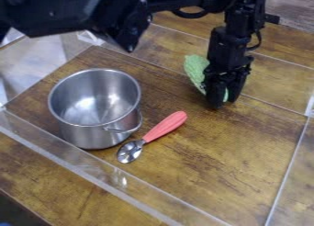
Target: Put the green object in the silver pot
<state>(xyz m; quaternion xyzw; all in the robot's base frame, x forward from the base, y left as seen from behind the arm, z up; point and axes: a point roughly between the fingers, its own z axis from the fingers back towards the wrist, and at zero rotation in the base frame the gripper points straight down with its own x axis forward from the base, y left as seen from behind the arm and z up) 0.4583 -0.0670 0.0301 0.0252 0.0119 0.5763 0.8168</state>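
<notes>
The green object (196, 70) lies on the wooden table at the right, bumpy and light green, its right end hidden behind my gripper (218, 94). My gripper points straight down from the black arm and is shut on that end of the green object. The silver pot (92, 105) stands empty at the left, with its short handle pointing toward the front right. The pot is well apart from my gripper.
A red-handled spoon (153, 133) lies between the pot and my gripper, bowl toward the front. Clear plastic walls (73, 147) edge the table at the front and left. A large dark blurred shape (73, 14) hangs over the back left.
</notes>
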